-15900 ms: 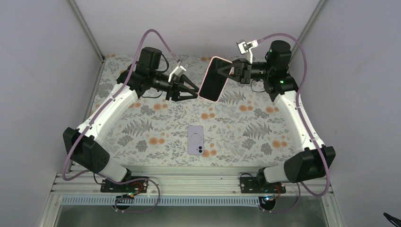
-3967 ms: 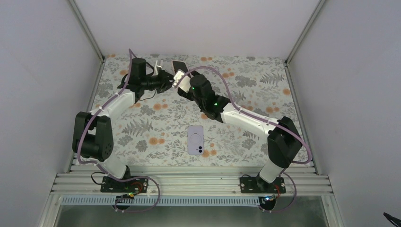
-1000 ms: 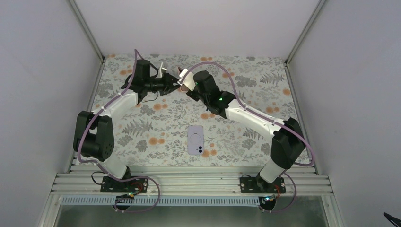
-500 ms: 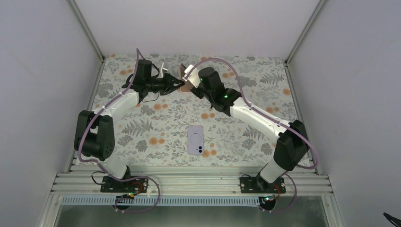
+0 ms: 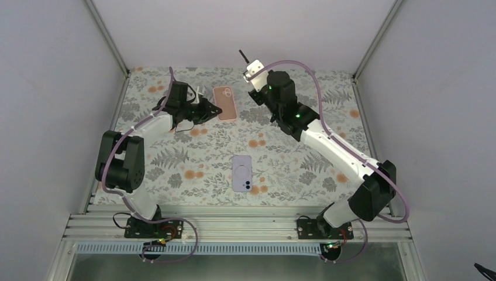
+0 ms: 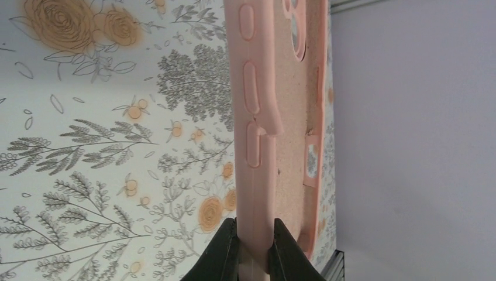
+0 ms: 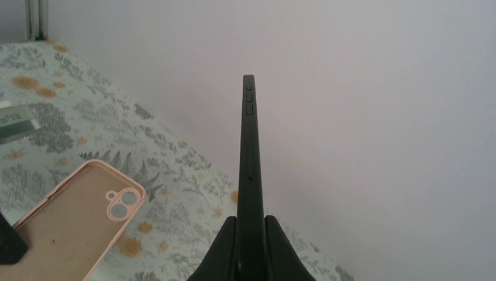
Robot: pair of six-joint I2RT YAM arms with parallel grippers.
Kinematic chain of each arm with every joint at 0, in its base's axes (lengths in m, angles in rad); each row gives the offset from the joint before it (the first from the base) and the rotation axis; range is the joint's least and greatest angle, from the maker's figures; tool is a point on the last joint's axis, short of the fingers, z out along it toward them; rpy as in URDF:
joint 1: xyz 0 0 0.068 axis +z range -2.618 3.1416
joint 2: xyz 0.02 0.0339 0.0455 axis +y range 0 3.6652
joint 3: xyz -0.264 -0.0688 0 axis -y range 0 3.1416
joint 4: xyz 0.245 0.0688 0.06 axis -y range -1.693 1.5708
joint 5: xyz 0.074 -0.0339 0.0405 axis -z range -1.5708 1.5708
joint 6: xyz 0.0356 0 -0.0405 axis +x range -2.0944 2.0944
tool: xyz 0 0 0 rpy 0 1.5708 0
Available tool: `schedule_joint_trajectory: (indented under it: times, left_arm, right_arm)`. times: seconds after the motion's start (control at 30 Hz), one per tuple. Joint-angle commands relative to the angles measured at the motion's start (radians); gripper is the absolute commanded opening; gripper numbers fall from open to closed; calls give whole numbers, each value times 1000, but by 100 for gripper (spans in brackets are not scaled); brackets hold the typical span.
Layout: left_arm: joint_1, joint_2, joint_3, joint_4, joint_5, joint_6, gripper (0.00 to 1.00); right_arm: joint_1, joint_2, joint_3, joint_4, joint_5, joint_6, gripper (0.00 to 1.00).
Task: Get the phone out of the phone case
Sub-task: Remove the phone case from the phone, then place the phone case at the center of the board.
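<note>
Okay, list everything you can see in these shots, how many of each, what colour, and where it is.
phone case: one, pink, empty, at the far side of the table, held by its edge in the left pincer.
phone: one, black, seen edge-on, raised near the back wall in the right pincer.
second phone or case: one, lilac, flat at mid-table, camera end toward the arm bases, apart from both arms.
table cover: one, white with grey ferns and orange flowers.
left pincer: one, black, shut on the case edge.
right pincer: one, black, shut on the phone.
</note>
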Motion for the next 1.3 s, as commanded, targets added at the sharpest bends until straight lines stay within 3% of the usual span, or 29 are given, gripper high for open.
schedule_joint_trajectory:
  times: [0.0, 0.23, 0.97, 1.1, 1.27]
  left_arm:
    - [-2, 77, 24, -1, 22, 72, 2]
    - [-16, 197, 100, -56, 36, 126, 2]
    - [-53, 433, 293, -198, -85, 196, 4]
    - [-53, 446, 300, -213, -115, 197, 15]
    - [-51, 408, 284, -233, -163, 201, 45]
  right_arm:
    - [-22, -59, -58, 42, 14, -4, 4]
    - [-50, -96, -140, 51, 25, -3, 4]
    - [-73, -90, -164, 31, -1, 30, 4]
    - [-74, -88, -160, 29, -3, 30, 4]
    - [-75, -86, -160, 26, 1, 28, 4]
